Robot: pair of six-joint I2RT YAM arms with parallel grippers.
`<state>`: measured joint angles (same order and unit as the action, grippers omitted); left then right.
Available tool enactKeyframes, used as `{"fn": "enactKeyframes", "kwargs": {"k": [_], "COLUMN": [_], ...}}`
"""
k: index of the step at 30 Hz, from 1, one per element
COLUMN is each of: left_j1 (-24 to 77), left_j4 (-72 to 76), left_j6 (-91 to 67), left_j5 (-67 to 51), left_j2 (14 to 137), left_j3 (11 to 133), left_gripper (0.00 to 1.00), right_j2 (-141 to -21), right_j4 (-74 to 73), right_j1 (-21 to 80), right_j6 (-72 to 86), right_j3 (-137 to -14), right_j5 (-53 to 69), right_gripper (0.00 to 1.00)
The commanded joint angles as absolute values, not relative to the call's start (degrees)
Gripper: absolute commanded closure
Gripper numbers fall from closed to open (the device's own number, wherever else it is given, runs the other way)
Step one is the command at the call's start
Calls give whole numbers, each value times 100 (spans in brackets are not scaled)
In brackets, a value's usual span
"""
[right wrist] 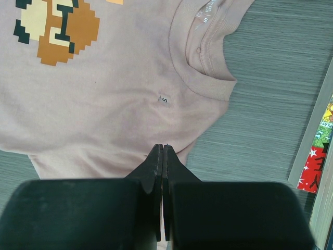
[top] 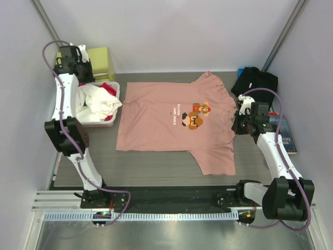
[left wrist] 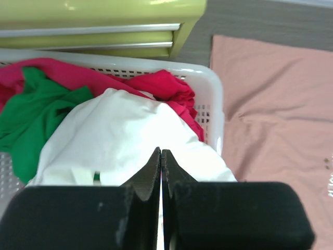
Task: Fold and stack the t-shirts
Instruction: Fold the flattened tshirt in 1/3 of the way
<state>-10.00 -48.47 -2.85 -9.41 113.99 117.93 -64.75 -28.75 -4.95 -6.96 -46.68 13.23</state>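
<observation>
Hovering shut, empty — L claw (left wrist: 161, 152) over basket (left wrist: 208, 73), R claw (right wrist: 163, 147) over pink tee (right wrist: 104, 94)

So off to the left there's a white perforated basket (left wrist: 214, 104) stuffed with laundry: a white cloth (left wrist: 125, 135) piled on top, a red one (left wrist: 164, 86) behind it, and a green one (left wrist: 36, 114) at the side. A yellow-green box (left wrist: 104, 21) sits just behind it. A colourful book (top: 289, 141) lies on the right of the grey wood-grain table (top: 156, 166).

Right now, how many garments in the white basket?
3 by colour: white one on top, red one and green one partly beneath it. More may be hidden.
</observation>
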Motion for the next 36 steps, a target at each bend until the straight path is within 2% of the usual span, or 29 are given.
{"fn": "enactKeyframes", "kwargs": {"k": [1, 8, 12, 14, 16, 24, 30, 36], "left_j1": [-1037, -1037, -1037, -1037, -1072, -1134, -1142, -1134], "left_j4": [-4939, -6133, -6109, -6143, -6353, -8673, -8236, -8516], "left_j6": [-308, 393, 1036, 1361, 1678, 2619, 2400, 2768], "left_j5": [-1256, -2136, -1382, -907, -931, -2478, -2320, -2329], "left_j2": [10408, 8896, 7537, 7182, 6962, 8103, 8305, 8849], "left_j3": [11358, 9757, 8556, 8298, 8113, 8630, 8623, 8236], "left_gripper": [100, 100, 100, 100, 100, 100, 100, 100], "right_j2": [-6249, -6012, -5933, -5959, -5994, -5942, -5275, -5370], "right_j4": [-2830, -2971, -2988, -2988, -3006, -3813, -4464, -4913], "right_j1": [-510, -510, -510, -510, -510, -518, -676, -677], "right_j6": [-721, -835, -844, -870, -905, -1748, -2530, -3049], "right_j3": [-4702, -4676, -4676, -4693, -4711, -5054, -5106, -5335], "right_j5": [1345, 1301, 1344, 1327, 1266, 793, 800, 361], "right_gripper": [99, 99, 99, 99, 99, 99, 98, 96]}}
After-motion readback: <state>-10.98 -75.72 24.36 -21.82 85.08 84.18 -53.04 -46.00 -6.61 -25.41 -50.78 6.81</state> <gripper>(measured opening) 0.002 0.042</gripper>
